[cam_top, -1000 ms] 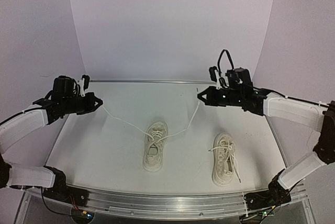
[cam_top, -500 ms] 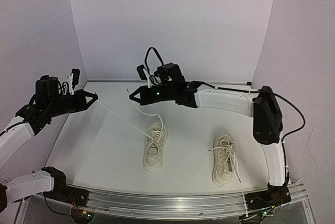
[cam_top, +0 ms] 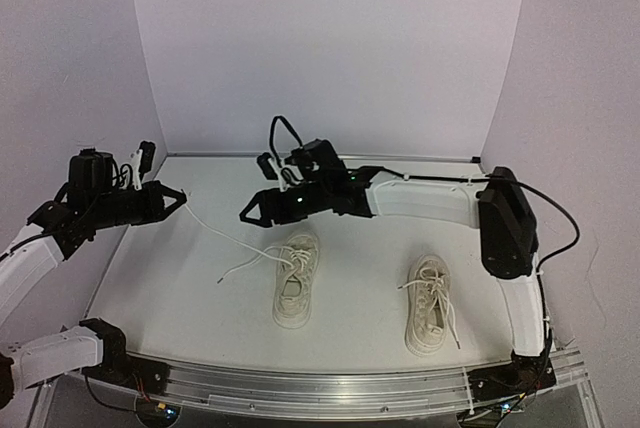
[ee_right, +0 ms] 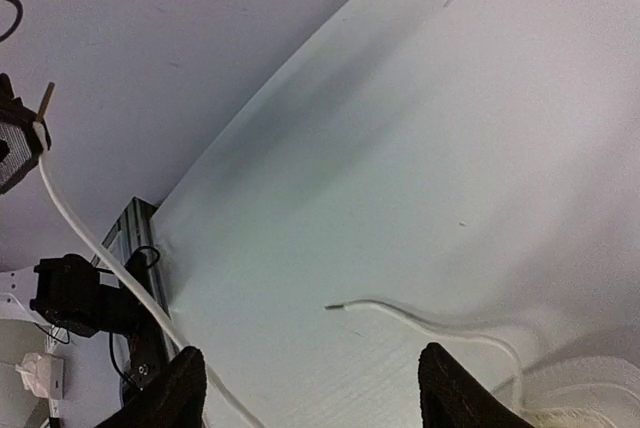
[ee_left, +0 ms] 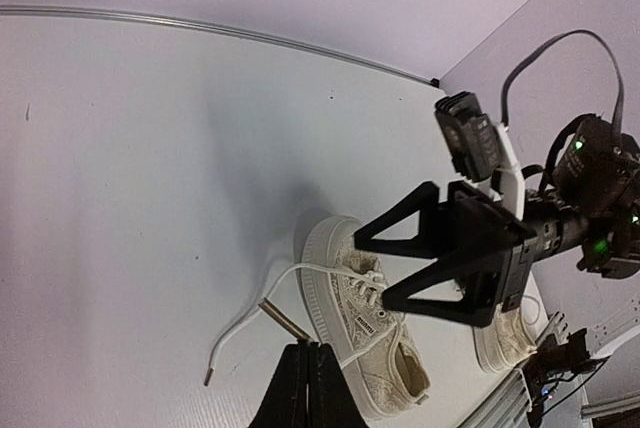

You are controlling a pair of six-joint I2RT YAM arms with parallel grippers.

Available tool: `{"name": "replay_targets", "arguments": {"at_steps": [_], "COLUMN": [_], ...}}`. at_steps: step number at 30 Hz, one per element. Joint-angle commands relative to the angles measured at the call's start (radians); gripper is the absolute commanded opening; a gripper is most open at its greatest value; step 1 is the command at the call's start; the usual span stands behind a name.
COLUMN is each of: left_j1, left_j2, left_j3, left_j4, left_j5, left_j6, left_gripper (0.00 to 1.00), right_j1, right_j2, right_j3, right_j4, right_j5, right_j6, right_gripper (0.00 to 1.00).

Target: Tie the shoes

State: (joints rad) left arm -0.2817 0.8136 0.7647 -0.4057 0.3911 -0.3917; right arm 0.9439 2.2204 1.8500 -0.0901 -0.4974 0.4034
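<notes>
White and matte, the bench (cam_top: 170,288) fills the floor of a small booth with pale lavender walls (cam_top: 330,48). The back wall meets the side walls at distinct creases, and a thin dark seam marks where wall meets bench. A ribbed aluminium rail (cam_top: 320,386) runs along the near edge between the arm bases. The surface shows a few tiny dark specks in the left wrist view and soft shadows under the arms.

Both shoes stand upright, toes pointing away from the rail. The near-centre shoe (cam_top: 297,280) sits in the middle of the bench, and the second shoe (cam_top: 430,306) is well apart to its right, its laces spilling loosely over its sides.

The left tool (cam_top: 183,194) hangs over the far left part of the bench, its fingers (ee_left: 308,393) pinched together on the slack lace (cam_top: 225,236), which sags in a curve down to the near-centre shoe. The loose lace end (cam_top: 238,266) lies curled on the bench just left of that shoe.

The right tool (cam_top: 247,212) hovers above the bench, behind and left of the near-centre shoe, spread wide and holding nothing.
</notes>
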Motion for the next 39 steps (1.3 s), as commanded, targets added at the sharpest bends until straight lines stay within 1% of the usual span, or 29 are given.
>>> {"name": "replay_targets", "arguments": {"at_steps": [1,4,5,9,15,22,24,33,37,39], "left_j1": [-0.002,-0.004,-0.004,-0.023,-0.091,-0.131,-0.14,-0.149,-0.149,-0.15], "left_j2": [0.05,0.113,0.141,0.271,0.467,0.596,0.614,0.678,0.719,0.755], "left_j3": [0.028,0.035,0.039,0.088,0.238,0.339,0.355,0.407,0.429,0.439], "left_j4": [0.085,0.132,0.154,0.23,0.233,0.239,0.243,0.242,0.275,0.304], "left_j5": [0.046,0.064,0.074,0.104,0.092,0.087,0.088,0.085,0.125,0.165], "left_j6": [-0.006,-0.019,-0.027,-0.048,-0.002,0.017,0.019,0.007,-0.031,-0.065], "left_gripper": [0.0,0.0,0.0,0.0,0.0,0.0,0.0,0.0,0.0,0.0], "right_j1": [-0.084,-0.093,-0.093,-0.092,-0.089,-0.084,-0.084,-0.078,-0.076,-0.073], "right_j2": [-0.221,-0.249,-0.243,-0.205,-0.151,-0.108,-0.104,-0.138,-0.178,-0.212], "right_j3": [-0.178,-0.263,-0.279,-0.313,-0.303,-0.289,-0.29,-0.306,-0.34,-0.377], "right_j4": [-0.011,-0.051,-0.064,-0.095,-0.122,-0.173,-0.179,-0.186,-0.168,-0.126], "right_j5": [0.044,0.039,0.017,-0.032,-0.057,-0.018,-0.019,-0.053,-0.045,-0.04], "right_j6": [-0.043,-0.078,-0.085,-0.108,-0.138,-0.171,-0.177,-0.213,-0.236,-0.239], "right_gripper": [0.63,0.56,0.54,0.51,0.47,0.41,0.36,0.01,0.0,0.0]}}
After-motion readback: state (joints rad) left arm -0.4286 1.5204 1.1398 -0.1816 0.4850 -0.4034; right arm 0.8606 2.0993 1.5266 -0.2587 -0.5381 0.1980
